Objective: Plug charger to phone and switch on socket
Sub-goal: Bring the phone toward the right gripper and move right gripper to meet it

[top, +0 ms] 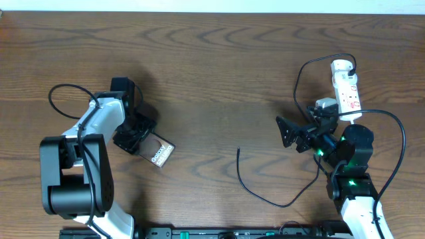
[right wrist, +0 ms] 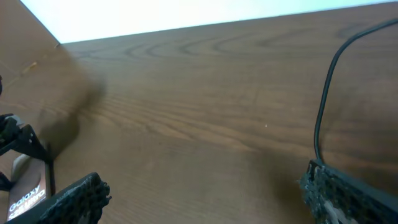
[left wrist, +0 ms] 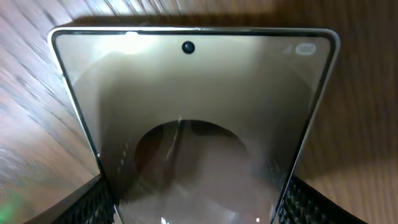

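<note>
The table (top: 212, 66) is brown with wavy lines. The phone (top: 160, 152) is dark brown with white letters. The socket (top: 346, 86) is white with red marks, the charger (top: 238, 162) cable black.

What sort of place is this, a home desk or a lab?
Probably a robotics test bench: a left arm and a right arm stand at a wooden table, with a phone, a white power strip and a loose black charger cable laid out as props.
</note>
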You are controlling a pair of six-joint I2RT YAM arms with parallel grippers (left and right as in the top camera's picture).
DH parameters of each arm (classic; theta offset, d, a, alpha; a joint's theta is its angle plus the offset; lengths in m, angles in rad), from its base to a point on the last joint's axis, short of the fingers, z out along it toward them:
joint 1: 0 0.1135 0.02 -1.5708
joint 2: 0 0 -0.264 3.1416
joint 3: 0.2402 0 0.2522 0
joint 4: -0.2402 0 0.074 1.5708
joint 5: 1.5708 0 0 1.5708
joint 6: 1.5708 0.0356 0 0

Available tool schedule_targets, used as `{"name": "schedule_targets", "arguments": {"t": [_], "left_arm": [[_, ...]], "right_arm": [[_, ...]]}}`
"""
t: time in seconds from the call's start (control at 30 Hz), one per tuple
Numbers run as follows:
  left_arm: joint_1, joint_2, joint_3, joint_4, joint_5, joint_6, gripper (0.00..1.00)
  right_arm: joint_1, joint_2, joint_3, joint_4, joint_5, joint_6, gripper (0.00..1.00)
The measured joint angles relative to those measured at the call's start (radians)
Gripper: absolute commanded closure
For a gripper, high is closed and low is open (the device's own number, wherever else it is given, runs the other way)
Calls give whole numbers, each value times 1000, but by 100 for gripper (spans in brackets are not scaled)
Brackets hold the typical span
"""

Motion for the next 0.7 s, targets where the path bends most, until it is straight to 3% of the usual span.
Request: {"name": "schedule_targets", "arguments": {"t": [0.33,0.7], "left_arm": [[-1,-2,0,19,243,0,93],[35,-85,0,8,359,-1,93]], "right_arm": [[0,0,0,-15,0,0,1],[0,0,0,-19,0,0,1]]}}
